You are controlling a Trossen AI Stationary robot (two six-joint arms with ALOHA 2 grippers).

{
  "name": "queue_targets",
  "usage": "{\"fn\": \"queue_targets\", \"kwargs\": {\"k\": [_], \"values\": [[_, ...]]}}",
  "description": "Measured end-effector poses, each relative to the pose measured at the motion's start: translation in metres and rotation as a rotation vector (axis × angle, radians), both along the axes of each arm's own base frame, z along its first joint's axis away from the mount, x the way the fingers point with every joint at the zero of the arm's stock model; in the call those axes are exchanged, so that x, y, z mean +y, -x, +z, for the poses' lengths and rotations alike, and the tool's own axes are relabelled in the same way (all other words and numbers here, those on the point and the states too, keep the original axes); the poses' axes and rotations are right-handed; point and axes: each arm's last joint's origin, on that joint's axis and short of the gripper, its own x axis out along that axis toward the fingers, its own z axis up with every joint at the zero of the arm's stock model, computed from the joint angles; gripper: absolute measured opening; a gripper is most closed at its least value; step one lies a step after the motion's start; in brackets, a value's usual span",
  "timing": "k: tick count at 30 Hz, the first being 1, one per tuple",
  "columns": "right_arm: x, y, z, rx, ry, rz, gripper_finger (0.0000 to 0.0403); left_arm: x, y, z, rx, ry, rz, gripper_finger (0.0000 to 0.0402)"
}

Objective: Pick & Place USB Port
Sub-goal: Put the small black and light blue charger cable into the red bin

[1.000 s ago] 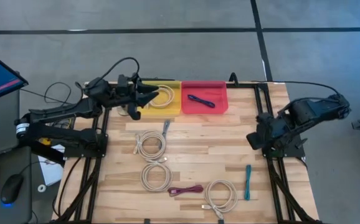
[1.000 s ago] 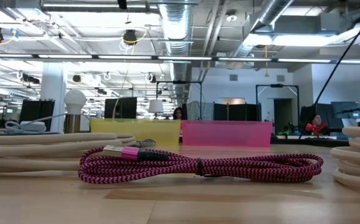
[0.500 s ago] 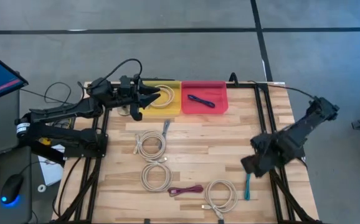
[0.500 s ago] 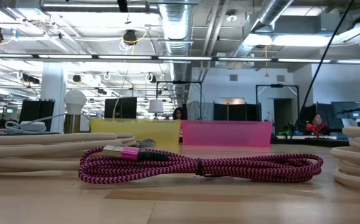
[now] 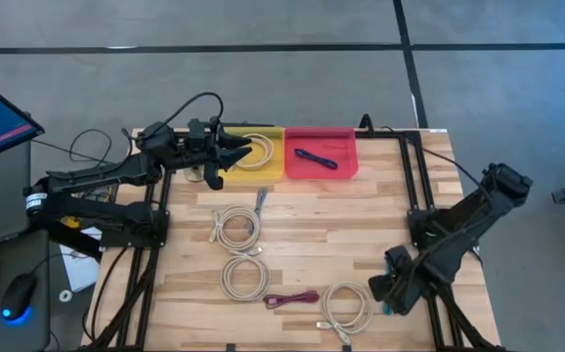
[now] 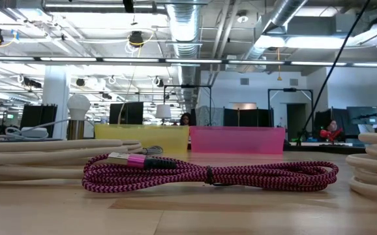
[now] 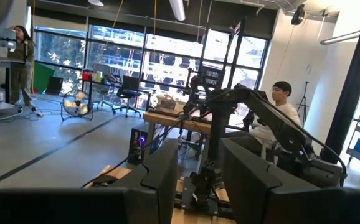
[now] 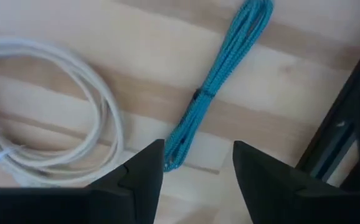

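A teal cable bundle (image 8: 220,78) lies flat on the wooden table near its right edge. My right gripper (image 5: 388,290) hovers over the bundle's near end, which hides most of it in the high view. The right wrist view shows my right gripper (image 8: 195,167) open, with the cable's end between its two fingers. My left gripper (image 5: 236,154) is open and empty at the far left, over the yellow bin (image 5: 267,172). A magenta cable (image 5: 292,299) lies near the front edge and also shows in the low view (image 6: 208,175).
A red bin (image 5: 344,168) beside the yellow one holds a dark blue cable (image 5: 315,156). The yellow bin holds a white coil (image 5: 256,152). Several white coils lie on the table, one (image 8: 49,118) right beside the teal cable. The dark table frame (image 8: 342,130) runs along the right edge.
My right gripper has swung from the middle of the table's right edge toward the near edge and gone down to the teal cable. The cables lie as before.
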Motion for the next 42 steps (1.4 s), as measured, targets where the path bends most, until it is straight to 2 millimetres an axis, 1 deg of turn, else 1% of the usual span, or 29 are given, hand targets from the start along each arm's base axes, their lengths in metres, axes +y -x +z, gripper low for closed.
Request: {"fn": "queue_targets", "kwargs": {"k": [3, 6, 12, 16, 21, 31, 36, 42], "values": [[0.001, -0.001, -0.010, 0.006, -0.016, -0.022, 0.0175, 0.000, 0.000, 0.000, 0.000, 0.000, 0.000, 0.0117], [0.002, -0.002, -0.019, -0.023, -0.045, -0.052, 0.0174, 0.000, 0.000, 0.000, 0.000, 0.000, 0.000, 0.0117], [0.002, 0.005, -0.034, -0.009, -0.047, -0.061, 0.0177, 0.000, 0.000, 0.000, 0.000, 0.000, 0.000, 0.0117], [0.004, 0.009, -0.038, -0.003, -0.054, -0.067, 0.0172, 0.000, 0.000, 0.000, 0.000, 0.000, 0.000, 0.0117], [0.009, 0.010, -0.049, -0.042, -0.117, -0.064, 0.0157, 0.000, 0.000, 0.000, 0.000, 0.000, 0.000, 0.0117], [0.007, 0.014, -0.061, -0.044, -0.128, -0.078, 0.0135, 0.000, 0.000, 0.000, 0.000, 0.000, 0.000, 0.0117], [0.006, 0.014, -0.071, -0.074, -0.169, -0.078, 0.0134, 0.000, 0.000, 0.000, 0.000, 0.000, 0.000, 0.0117], [0.001, 0.018, -0.079, -0.057, -0.146, -0.078, 0.0128, 0.000, 0.000, 0.000, 0.000, 0.000, 0.000, 0.0117]]}}
